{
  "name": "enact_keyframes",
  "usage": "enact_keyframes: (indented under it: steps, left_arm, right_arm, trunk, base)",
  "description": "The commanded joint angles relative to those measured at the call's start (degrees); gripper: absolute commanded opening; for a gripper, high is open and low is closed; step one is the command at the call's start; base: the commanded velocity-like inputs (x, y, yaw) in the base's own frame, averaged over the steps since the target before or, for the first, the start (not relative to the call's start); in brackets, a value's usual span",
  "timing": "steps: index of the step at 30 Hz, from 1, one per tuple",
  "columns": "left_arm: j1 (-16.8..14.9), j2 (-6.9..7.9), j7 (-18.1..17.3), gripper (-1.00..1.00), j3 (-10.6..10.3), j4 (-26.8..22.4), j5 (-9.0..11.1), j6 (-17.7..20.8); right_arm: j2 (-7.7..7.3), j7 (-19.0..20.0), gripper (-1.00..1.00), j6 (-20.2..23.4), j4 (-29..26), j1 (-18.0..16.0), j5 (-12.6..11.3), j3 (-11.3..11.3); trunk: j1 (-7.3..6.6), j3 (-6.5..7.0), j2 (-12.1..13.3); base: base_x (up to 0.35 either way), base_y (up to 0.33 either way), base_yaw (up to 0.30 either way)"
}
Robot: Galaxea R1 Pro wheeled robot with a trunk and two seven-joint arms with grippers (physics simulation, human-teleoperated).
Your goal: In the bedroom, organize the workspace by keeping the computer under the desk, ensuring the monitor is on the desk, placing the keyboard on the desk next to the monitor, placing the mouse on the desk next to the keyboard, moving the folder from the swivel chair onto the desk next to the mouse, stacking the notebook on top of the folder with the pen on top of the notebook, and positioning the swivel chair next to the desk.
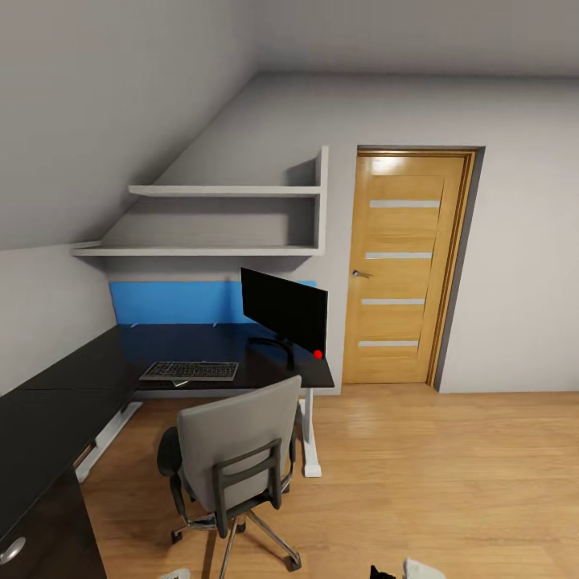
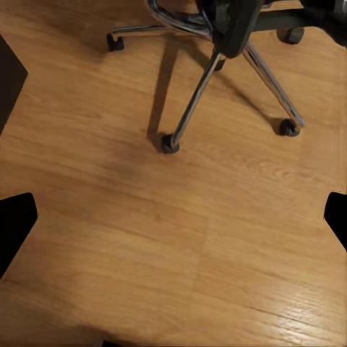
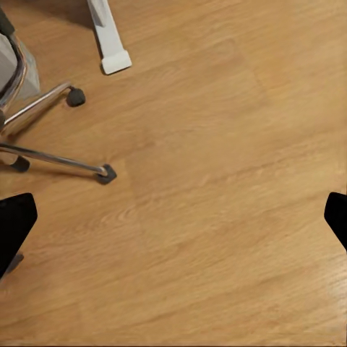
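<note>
The desk [image 1: 72, 378] is wrapping the room's left corner, black top running along the blue back panel [image 1: 173, 301]. The monitor [image 1: 284, 310] is standing on its right end, red light glowing at the lower corner, and the keyboard [image 1: 190, 371] is lying flat just left of the stand. The swivel chair [image 1: 233, 458] is sitting in front, back turned to the camera, chrome base on the wooden floor [image 1: 450, 482]. White shelves [image 1: 229, 221] are hanging above; a wooden door [image 1: 402, 265] is standing shut to the right. The left gripper [image 2: 173, 224] is hanging jaws apart over floor near the castors, and the right gripper [image 3: 173, 224] is likewise spread wide, gripping nothing.
</note>
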Motion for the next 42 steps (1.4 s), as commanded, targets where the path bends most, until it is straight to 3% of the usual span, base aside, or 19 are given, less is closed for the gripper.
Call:
enact_keyframes:
  steps: [1, 4, 7, 8, 12, 18, 20, 23, 24, 28, 42]
  left_arm:
    - [-0.18, 0.03, 0.19, 1.00, 0.10, 0.32, 0.59, 0.32]
    - [-0.52, 0.52, 0.21, 1.00, 0.23, 2.19, 0.61, -0.77]
    - [-0.70, 1.70, 0.33, 1.00, 0.26, 4.56, 0.80, -6.28]
    - [-0.74, 1.85, 0.41, 1.00, 0.21, 6.46, 0.80, -11.37]
    - [-0.75, 1.62, 0.34, 1.00, 0.06, 9.12, 0.58, -14.36]
    - [-0.76, 1.56, 0.58, 1.00, 0.01, 9.76, 0.55, -14.95]
    - [-0.79, 1.51, 0.60, 1.00, -0.10, 10.02, 0.55, -15.06]
    - [-0.78, 1.44, 0.58, 1.00, -0.15, 10.32, 0.55, -15.08]
    - [-0.78, 1.36, 0.57, 1.00, -0.17, 10.51, 0.55, -15.06]
    - [-0.78, 1.22, 0.57, 1.00, -0.25, 12.26, 0.47, -15.08]
    - [-0.82, 1.17, 0.60, 1.00, -1.57, 16.53, 0.45, -20.14]
  right_arm:
    - [0.01, -0.07, 1.00, 0.28, 0.05, -0.34, -0.55, -0.03]
    - [0.14, -0.09, 1.00, -0.09, 0.62, -1.00, -0.87, 0.00]
    - [0.35, -0.13, 1.00, -4.80, 3.83, -1.33, -1.02, 0.15]
    - [0.43, -0.12, 1.00, -8.96, 7.23, -1.41, -0.98, 0.44]
    - [1.04, -0.04, 1.00, -11.30, 9.57, -1.45, -0.68, 0.61]
    - [1.33, 0.01, 1.00, -11.70, 10.68, -1.45, 0.23, 0.72]
    - [1.39, 0.42, 1.00, -11.87, 12.71, -1.45, 4.75, 2.04]
    - [1.45, 0.55, 1.00, -12.86, 13.02, -1.45, 5.93, 2.32]
    - [1.46, 0.50, 1.00, -16.42, 13.19, -1.45, 6.28, 2.38]
    - [2.86, 0.41, 1.00, -21.79, 15.61, -1.45, 6.23, 2.33]
    - [2.89, 0.60, 1.00, -23.39, 16.09, -1.45, 6.69, 2.45]
  trunk:
    - [0.01, -0.10, -0.07]
    - [0.01, -0.10, -0.07]
    - [0.01, -0.10, -0.07]
    - [0.01, -0.10, -0.07]
    - [0.01, -0.10, -0.07]
    - [0.01, -0.10, -0.07]
    - [0.01, -0.10, -0.07]
    - [0.01, -0.10, -0.07]
    - [0.01, -0.10, -0.07]
    - [0.01, -0.25, -0.07]
    - [0.01, -1.48, -0.07]
  base:
    - [0.000, 0.000, 0.000]
    - [0.000, 0.000, 0.000]
    - [0.000, 0.000, 0.000]
    - [0.000, 0.000, 0.000]
    - [0.000, 0.000, 0.000]
    - [0.000, 0.000, 0.000]
    - [0.000, 0.000, 0.000]
    - [0.000, 0.000, 0.000]
    - [0.000, 0.000, 0.000]
    - [0.000, 0.000, 0.000]
    - [0.146, -0.181, -0.034]
